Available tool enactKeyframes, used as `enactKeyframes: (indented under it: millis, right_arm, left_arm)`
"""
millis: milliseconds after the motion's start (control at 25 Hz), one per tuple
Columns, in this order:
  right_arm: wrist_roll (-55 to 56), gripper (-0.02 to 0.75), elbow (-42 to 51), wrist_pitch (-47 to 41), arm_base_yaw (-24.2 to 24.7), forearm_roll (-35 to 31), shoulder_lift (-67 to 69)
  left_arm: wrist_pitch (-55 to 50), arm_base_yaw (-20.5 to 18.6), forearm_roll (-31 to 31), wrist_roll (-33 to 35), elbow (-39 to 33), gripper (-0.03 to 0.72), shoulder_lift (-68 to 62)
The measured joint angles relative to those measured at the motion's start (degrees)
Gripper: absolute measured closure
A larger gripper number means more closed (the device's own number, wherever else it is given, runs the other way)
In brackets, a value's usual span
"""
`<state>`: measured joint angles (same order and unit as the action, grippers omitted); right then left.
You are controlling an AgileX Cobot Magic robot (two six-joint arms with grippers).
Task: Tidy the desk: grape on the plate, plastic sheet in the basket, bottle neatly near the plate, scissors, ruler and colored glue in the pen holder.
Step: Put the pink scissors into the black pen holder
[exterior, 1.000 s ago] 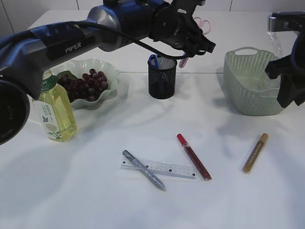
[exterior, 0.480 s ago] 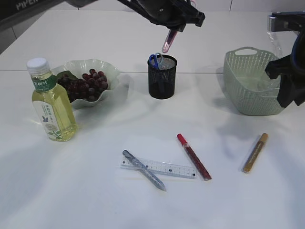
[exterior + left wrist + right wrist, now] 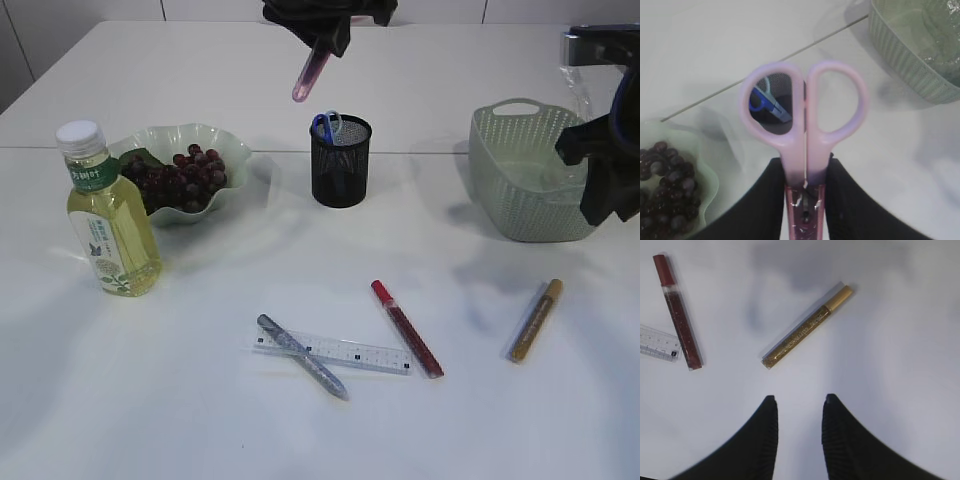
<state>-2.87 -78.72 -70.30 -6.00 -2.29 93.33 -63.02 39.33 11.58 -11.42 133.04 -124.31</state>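
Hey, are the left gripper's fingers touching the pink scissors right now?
Touching. The left wrist view shows both fingers pressed against the pink scissors just below the handles.

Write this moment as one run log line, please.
left gripper: shut on pink scissors, above holder | right gripper: open, empty, over gold glue | ruler: on table

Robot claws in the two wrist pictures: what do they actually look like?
Both are matt black. The right claw has two broad fingers that curve and taper to rounded tips, with fine ribbing along their inner faces. The left claw shows the same smooth black fingers. No cables or markings are visible in these views.
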Motion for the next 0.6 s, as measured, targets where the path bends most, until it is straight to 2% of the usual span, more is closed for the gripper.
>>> enactKeyframes:
  millis: [240,600]
  right_arm:
    - [0.0,0.501,0.0,0.0,0.0,-0.47,0.0]
    - [0.0,0.501,0.0,0.0,0.0,-1.74,0.0]
  left_arm:
    - [-7.87,0.0,-0.75,0.61,0.0,0.512,3.05]
    - [-9.02,0.0,-5.6,1.04,-0.47,0.511,9.47]
